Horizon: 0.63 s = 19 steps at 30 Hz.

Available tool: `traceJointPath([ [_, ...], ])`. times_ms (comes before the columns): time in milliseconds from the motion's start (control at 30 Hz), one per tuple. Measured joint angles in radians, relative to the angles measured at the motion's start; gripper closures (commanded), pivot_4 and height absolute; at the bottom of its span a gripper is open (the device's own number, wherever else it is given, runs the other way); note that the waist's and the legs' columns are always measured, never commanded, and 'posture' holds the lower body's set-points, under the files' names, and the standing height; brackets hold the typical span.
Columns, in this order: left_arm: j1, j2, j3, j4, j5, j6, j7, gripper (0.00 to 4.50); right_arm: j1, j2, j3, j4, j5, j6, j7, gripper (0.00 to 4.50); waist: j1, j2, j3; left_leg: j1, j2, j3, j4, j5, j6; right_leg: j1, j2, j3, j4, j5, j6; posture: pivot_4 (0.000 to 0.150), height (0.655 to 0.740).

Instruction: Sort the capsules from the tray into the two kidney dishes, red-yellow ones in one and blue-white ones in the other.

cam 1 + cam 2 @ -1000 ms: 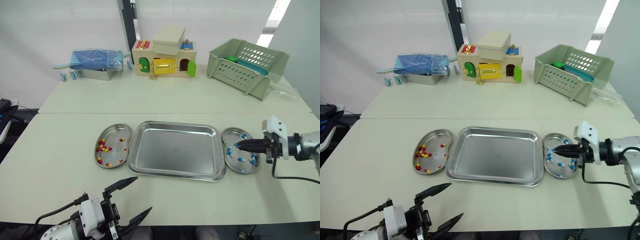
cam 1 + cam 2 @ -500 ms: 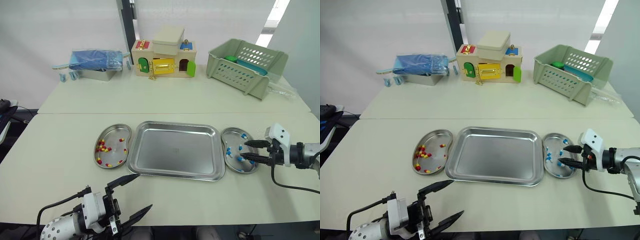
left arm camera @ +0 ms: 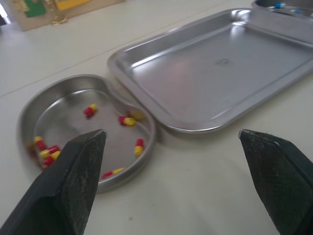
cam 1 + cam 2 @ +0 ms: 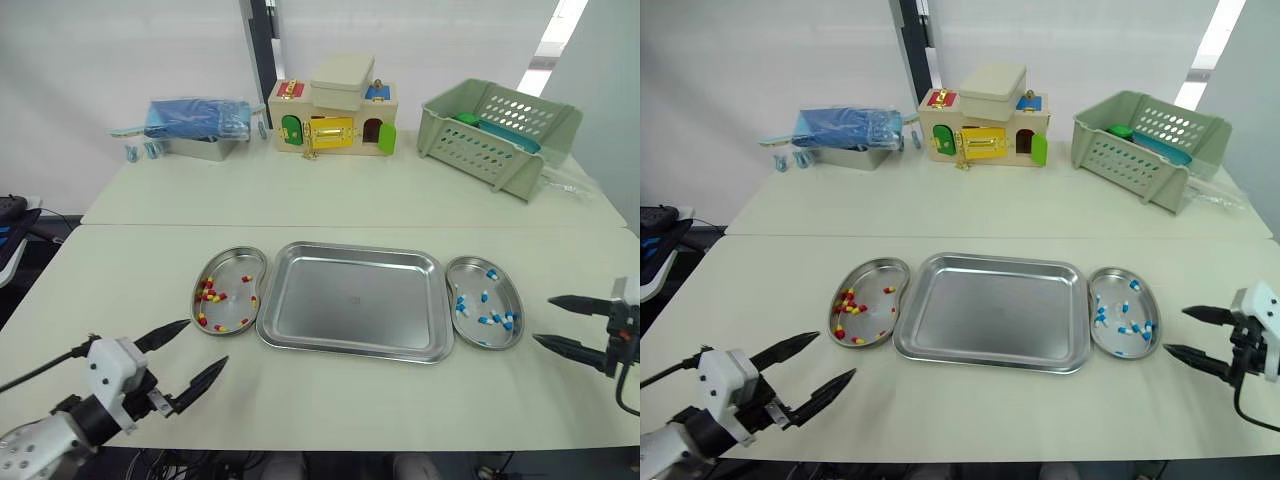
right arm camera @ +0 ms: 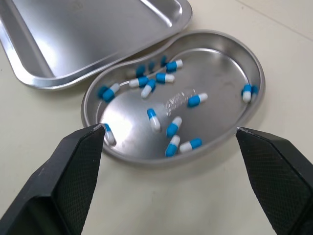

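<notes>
Right claw [image 4: 543, 320] has withdrawn from the right kidney dish [image 4: 470, 265] toward the surface's right edge, fingers spread wide. Left claw [image 4: 206, 342], equally wide, hovers near the near-left corner. Blue-white capsules [image 4: 490, 320] lie in the right kidney dish and red-yellow capsules [image 4: 212, 297] in the left kidney dish [image 4: 228, 258], with the tray [image 4: 355, 249] between.

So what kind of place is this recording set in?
Probably a robotics lab or test room: plain tables against bare walls, holding a staged steel tray with kidney dishes, a toy latch-board house and a green plastic basket.
</notes>
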Motion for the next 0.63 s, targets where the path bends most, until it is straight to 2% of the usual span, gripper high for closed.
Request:
traceJointPath([
  [100,0.047,0.071,0.125,0.044,-0.038,0.126,-0.039,0.0,0.069,0.001,-0.009,-0.001,-0.002,-0.002,0.006,0.02,-0.005,0.0,0.0,0.001,0.001,0.0,0.0,0.0,0.0,0.0,0.001,0.0,0.001,0.0,-0.001,0.15,0.74],
  [200,0.102,0.119,0.243,0.131,-0.057,0.219,-0.102,0.0,0.069,0.006,-0.008,0.017,-0.013,-0.015,-0.01,0.02,-0.017,0.0,0.0,0.002,0.001,0.001,-0.001,0.0,0.0,0.0,0.001,0.001,0.001,0.0,-0.001,0.15,0.74],
  [433,0.05,0.165,0.269,0.268,-0.008,0.268,-0.161,0.0,0.041,0.004,0.014,0.093,-0.047,-0.075,-0.02,0.02,-0.014,-0.001,0.001,0.001,0.001,0.0,0.0,0.0,0.0,0.001,0.001,0.0,0.0,0.0,-0.001,0.15,0.74],
  [633,0.002,0.193,0.283,0.302,0.029,0.287,-0.189,0.0,0.039,0.004,0.029,0.108,-0.057,-0.095,-0.023,0.02,-0.016,-0.001,0.001,0.001,0.001,0.0,-0.001,0.0,0.0,0.001,0.001,0.0,0.001,0.0,-0.001,0.15,0.74],
])
